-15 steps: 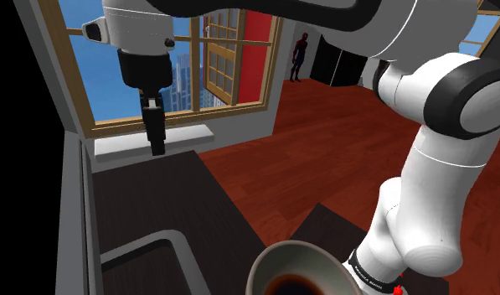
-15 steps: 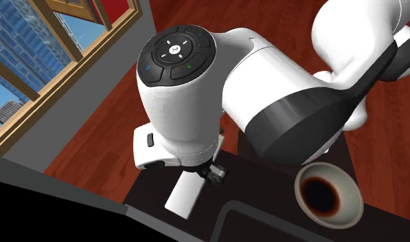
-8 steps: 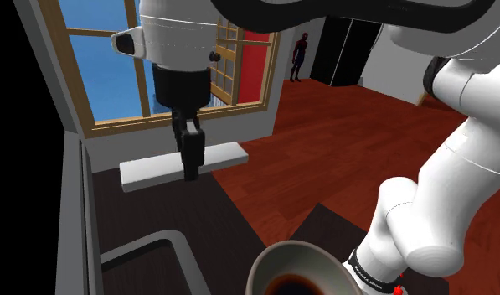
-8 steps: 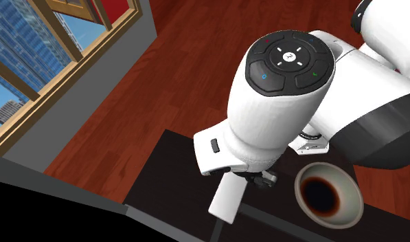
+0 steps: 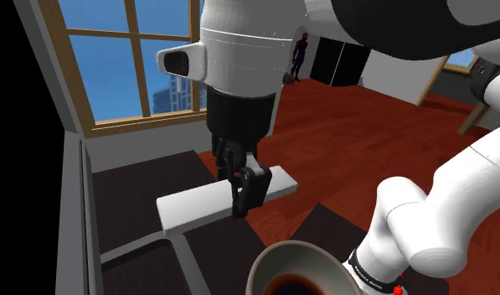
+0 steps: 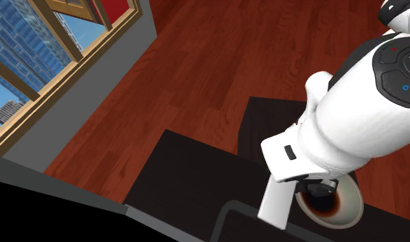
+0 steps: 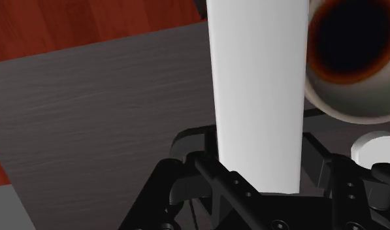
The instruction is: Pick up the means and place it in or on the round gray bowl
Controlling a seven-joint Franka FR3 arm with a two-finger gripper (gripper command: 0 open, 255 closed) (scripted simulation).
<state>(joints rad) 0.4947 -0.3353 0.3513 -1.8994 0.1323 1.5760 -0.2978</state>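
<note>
White bar (image 5: 198, 205) | clasped by tool (image 5: 244, 204) | above counter (image 5: 135, 197) | near bowl (image 5: 277, 256) rim

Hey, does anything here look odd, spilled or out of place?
Nothing looks spilled or broken. The one unusual sight is the white bar, up in the air and clasped crosswise in the claw, near the round bowl.

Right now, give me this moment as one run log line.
stage: object in hand | gripper: shut on white bar | bar: held above dark counter, near round bowl | placed: not yet
</note>
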